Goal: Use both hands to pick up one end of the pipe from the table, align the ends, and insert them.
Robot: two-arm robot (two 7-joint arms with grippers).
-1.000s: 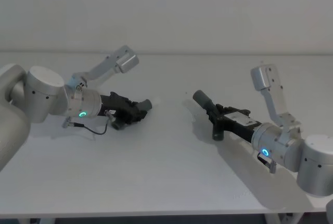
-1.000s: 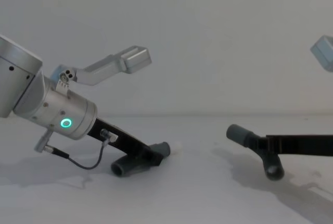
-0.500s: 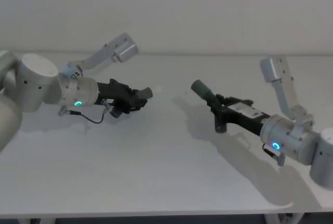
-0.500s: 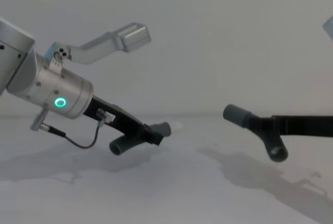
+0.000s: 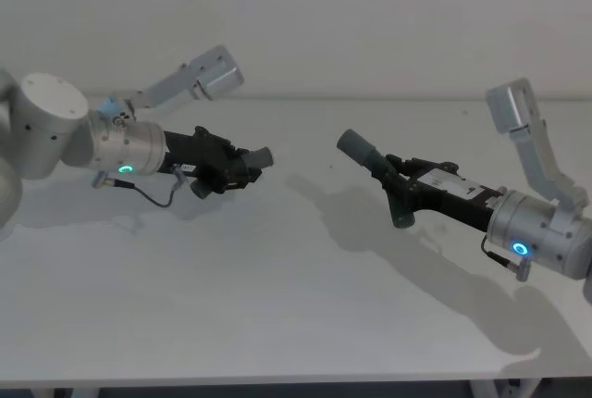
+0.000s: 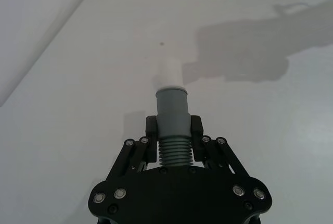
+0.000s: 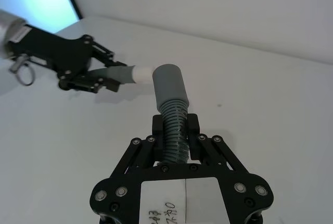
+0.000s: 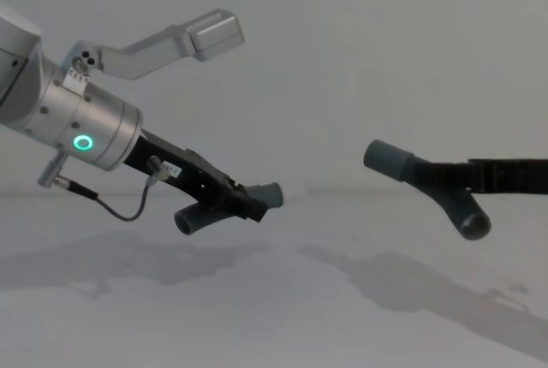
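Soft diffuse light, bright table (image 5: pixel 277 324), broad grey shadows across it; chest view dimmer

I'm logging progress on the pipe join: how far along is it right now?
Done: both pieces are off the table, the left gripper shut on the pale-tipped piece, the right gripper shut on the wider-collared piece. In hand: the collars roughly face each other across a gap in the head view. Still to do: line them up, close the gap and insert the pale tip.

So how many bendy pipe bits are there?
2. One pipe piece sits clamped in the left tool, the other pipe piece in the right tool, both above the table, not yet joined.
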